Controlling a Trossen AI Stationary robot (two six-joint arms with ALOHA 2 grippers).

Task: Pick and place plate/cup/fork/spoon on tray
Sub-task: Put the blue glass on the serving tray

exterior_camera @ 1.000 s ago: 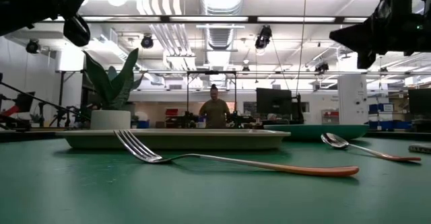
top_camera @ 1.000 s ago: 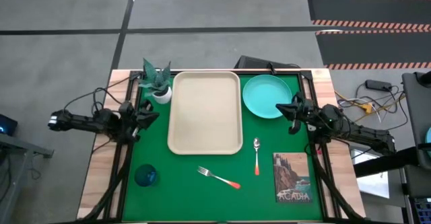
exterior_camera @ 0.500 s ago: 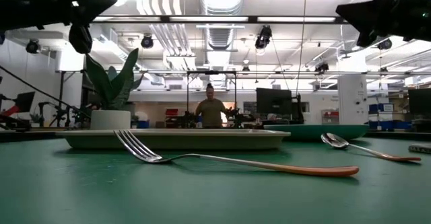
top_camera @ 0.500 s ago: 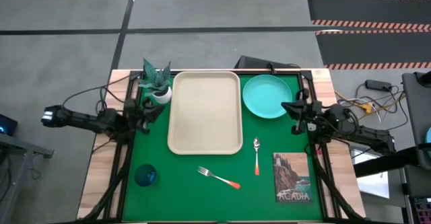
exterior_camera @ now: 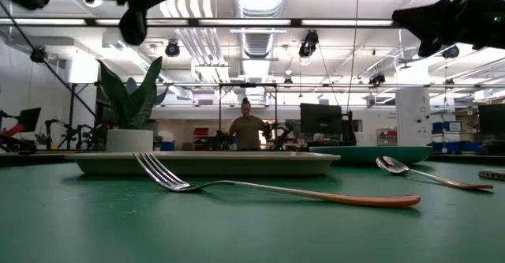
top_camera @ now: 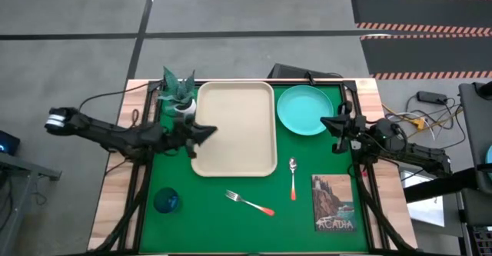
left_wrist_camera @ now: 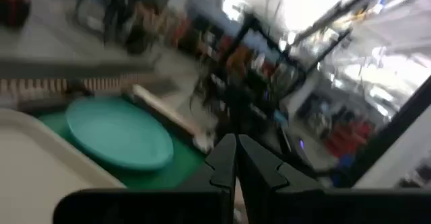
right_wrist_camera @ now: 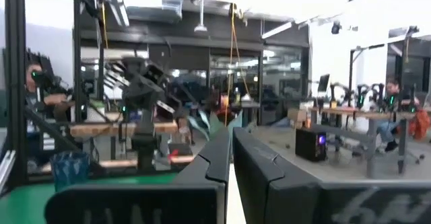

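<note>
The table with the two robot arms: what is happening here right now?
Nothing is held yet. The left hand, shut, reaches over the left edge of the empty tray. The right hand, also shut, hangs beside the plate. The cup, fork and spoon lie on the green mat, off the tray.

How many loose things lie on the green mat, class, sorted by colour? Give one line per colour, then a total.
Beige: 1, the tray
Turquoise: 1, the plate
Dark blue: 1, the cup
Silver with orange-red handle: 2, the fork and the spoon
White with green leaves: 1, the potted plant
Multicoloured: 1, the Acadia booklet
Total: 7
</note>
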